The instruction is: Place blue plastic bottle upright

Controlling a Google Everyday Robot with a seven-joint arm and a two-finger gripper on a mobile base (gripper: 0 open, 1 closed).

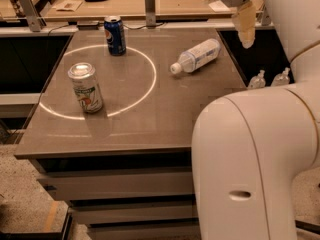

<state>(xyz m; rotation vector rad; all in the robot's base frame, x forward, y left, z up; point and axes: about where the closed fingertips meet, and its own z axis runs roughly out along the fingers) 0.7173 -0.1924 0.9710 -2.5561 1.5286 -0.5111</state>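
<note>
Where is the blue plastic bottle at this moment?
Camera view: the blue plastic bottle lies on its side, right of the dark blue can; the gripper hangs upper right of it.

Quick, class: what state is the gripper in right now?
Gripper: hangs above the table's far right corner, apart from the lying bottle; fully open.

Single view, set high, looking down and forward across the desk (150,119) from before its near edge, at moderate range. The arm (250,159) blocks the lower right. The gripper (246,40) hangs above the far right corner.
</note>
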